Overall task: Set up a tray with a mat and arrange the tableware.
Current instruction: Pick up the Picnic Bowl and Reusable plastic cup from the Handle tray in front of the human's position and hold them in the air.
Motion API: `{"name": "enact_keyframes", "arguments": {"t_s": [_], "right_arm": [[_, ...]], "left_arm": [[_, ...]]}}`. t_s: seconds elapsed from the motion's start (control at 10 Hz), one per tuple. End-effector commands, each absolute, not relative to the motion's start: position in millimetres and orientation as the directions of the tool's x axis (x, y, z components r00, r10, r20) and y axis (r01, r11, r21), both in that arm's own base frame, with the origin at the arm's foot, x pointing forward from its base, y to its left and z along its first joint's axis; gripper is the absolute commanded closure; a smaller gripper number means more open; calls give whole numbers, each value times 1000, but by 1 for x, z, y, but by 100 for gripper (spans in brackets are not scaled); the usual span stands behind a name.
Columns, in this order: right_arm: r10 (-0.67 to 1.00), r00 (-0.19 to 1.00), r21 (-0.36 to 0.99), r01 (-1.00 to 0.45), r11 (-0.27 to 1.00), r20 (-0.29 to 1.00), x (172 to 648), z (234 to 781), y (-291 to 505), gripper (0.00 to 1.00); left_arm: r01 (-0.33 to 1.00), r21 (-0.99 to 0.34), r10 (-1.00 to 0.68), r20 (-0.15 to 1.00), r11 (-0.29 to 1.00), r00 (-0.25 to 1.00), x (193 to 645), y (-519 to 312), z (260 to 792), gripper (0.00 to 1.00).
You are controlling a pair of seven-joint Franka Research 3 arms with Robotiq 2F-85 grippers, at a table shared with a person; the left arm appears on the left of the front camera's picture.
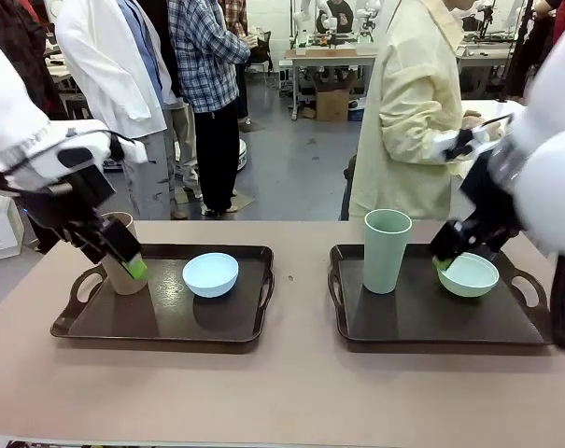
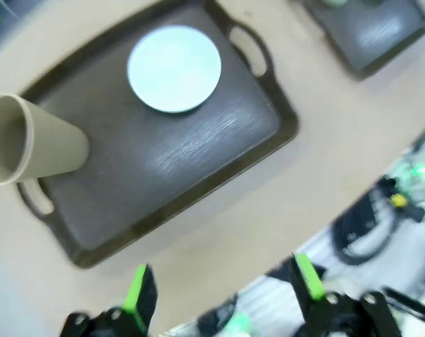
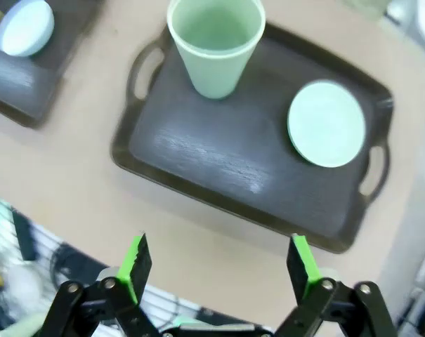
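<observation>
Tableware sits in two pairs on two dark trays, side by side on the tan table [image 1: 291,383], each tray's long side running left to right. On the left tray [image 1: 105,327] the tan-brown tumbler [image 1: 121,224] stands upright at the far left by the handle, long axis vertical and mouth up. The pale blue bowl [image 1: 210,274] rests just beside it toward the tray's middle, open side up, apart from the tumbler. On the right tray [image 1: 422,322] the pale green tumbler [image 1: 387,250] stands upright at the far left, mouth up, and the pale green bowl [image 1: 469,275] sits to its right, open side up and apart from it.

In the front view the left gripper [image 1: 133,266] hangs in front of the tan-brown tumbler. Its wrist view shows the fingers [image 2: 138,291] spread wide with nothing between them and the tumbler well clear. The right gripper [image 1: 443,257] hangs high above the table, clear of the pale green bowl. Its fingers [image 3: 136,263] are likewise wide apart and hold nothing.

At the table's far side a person [image 1: 408,112] in a pale yellow coat stands behind the right tray.
</observation>
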State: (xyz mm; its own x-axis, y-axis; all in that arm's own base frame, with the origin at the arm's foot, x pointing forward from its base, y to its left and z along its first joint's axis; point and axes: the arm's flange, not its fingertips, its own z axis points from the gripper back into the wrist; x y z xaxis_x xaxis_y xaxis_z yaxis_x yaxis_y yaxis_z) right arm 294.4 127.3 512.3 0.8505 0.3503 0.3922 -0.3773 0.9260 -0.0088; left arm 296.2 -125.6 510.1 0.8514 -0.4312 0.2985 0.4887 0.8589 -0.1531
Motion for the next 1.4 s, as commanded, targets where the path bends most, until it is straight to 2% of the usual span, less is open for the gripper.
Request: {"name": "enact_keyframes", "arguments": {"t_s": [0.0,0.3,0.5,0.6,0.8,1.3], "right_arm": [[165,841,181,-295,938,515,249,475,44,0],[-110,808,456,-209,865,578,251,467,-41,0],[-241,802,591,-167,789,547,255,447,-98,0],[-249,829,638,-159,753,500,261,432,-120,0],[-223,881,694,-150,704,416,273,410,-144,0],[-125,902,667,-207,716,414,267,415,-138,0]], "left_arm": [[419,-332,-300,353,845,886,312,-96,526,0],[316,-619,-75,382,719,921,342,-29,533,0],[277,-756,17,355,593,935,360,13,519,0],[256,-794,57,342,551,938,364,31,510,0],[161,-829,121,264,536,957,376,58,484,0],[90,-801,152,221,592,963,359,101,473,0]]}}
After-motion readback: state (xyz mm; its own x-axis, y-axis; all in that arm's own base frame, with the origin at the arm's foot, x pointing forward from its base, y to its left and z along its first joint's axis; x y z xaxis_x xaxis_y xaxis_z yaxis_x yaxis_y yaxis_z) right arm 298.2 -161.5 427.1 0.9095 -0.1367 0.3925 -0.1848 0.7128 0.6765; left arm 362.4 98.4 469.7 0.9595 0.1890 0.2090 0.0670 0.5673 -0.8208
